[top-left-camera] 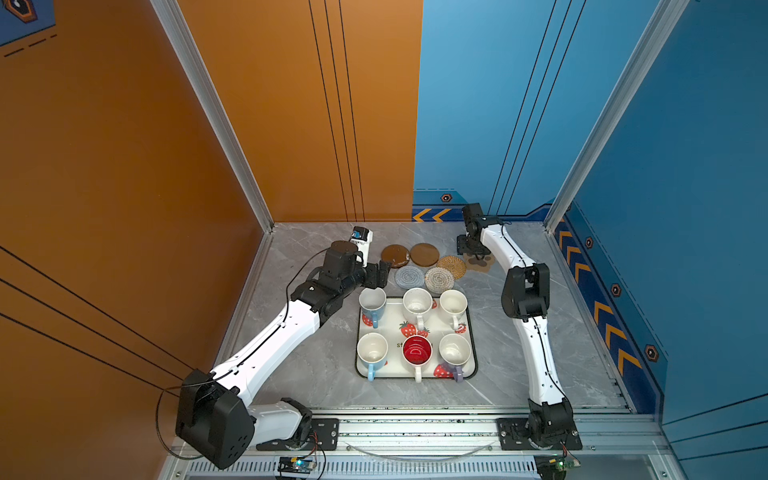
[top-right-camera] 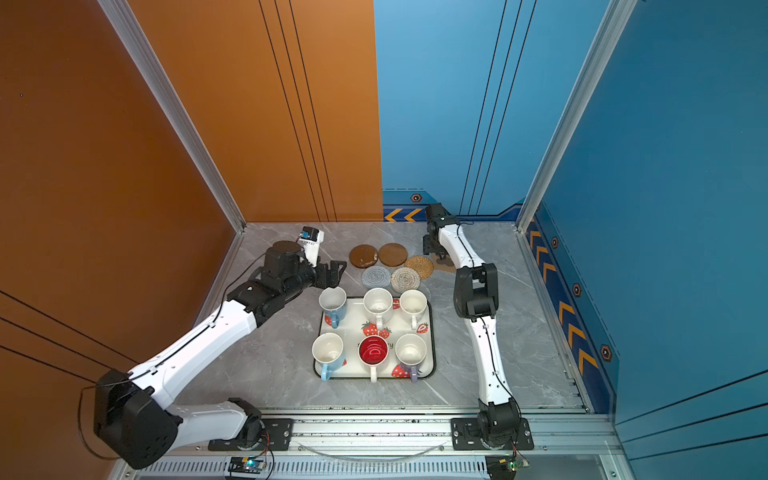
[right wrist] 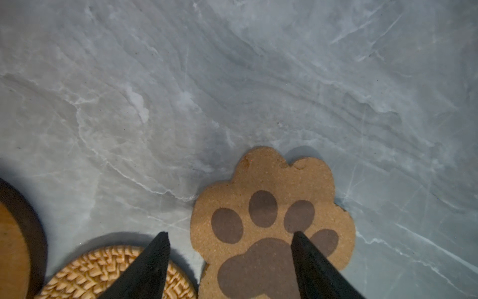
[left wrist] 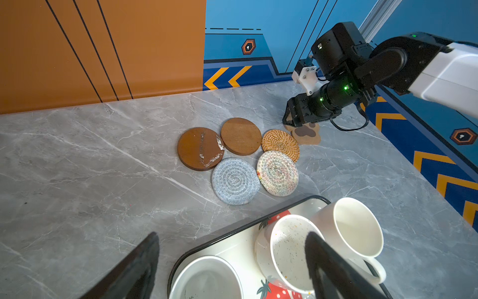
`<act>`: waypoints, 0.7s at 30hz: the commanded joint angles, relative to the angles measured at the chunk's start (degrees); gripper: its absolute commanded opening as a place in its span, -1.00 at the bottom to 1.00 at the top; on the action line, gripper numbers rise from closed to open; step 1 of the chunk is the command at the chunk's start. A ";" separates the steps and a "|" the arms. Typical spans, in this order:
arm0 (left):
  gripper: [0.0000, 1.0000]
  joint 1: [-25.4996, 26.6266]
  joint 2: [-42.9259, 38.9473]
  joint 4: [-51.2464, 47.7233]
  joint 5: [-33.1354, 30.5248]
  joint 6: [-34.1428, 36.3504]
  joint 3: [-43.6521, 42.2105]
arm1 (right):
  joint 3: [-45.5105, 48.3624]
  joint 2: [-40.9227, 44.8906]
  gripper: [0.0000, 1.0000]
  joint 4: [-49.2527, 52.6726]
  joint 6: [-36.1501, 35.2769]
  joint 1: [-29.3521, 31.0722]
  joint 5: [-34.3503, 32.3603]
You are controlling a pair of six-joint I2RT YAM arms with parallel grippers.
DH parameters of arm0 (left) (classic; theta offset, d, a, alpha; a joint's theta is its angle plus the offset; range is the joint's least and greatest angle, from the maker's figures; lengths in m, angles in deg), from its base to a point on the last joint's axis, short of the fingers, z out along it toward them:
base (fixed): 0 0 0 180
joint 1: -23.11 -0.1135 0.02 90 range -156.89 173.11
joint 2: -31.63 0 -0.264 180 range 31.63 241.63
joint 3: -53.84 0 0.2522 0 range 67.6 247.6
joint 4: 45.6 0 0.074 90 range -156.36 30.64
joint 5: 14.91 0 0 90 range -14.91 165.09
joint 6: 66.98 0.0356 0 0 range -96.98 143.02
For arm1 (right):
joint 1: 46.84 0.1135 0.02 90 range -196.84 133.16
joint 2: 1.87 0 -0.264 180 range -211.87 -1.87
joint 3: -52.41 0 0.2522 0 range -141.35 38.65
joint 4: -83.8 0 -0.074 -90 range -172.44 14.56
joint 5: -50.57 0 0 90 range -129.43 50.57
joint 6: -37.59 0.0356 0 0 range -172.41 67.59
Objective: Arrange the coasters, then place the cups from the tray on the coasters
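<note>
Brown paw-print coaster (right wrist: 269, 181) sits just beside the tan woven coaster (right wrist: 85, 271), so the spread, empty fingers (right wrist: 147, 266) of the right gripper (right wrist: 230, 234) could snag both lol.

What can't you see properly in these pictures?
- Word on the tray: the red-inside cup covers its middle in both top views.
- Paw-print coaster: the right pincer hides part in a top view.
- Tan woven coaster: cut off by the right wrist view's edge.

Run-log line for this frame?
right claw: open over paw coaster | left claw: open, empty | cups: all on tray
</note>
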 commanded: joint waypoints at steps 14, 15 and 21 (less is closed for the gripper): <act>0.78 1.47 0.11 -2.59 0.46 2.54 2.09 | -1.10 -2.93 0.51 4.67 -0.39 -1.15 -0.92; 0.78 1.54 0.16 -2.63 0.46 2.54 2.16 | -1.03 -2.92 0.51 4.99 -0.43 -1.28 -0.72; 0.78 1.91 0.29 -2.63 0.28 2.54 2.05 | 0.38 -2.00 0.49 5.69 -0.63 -2.76 1.63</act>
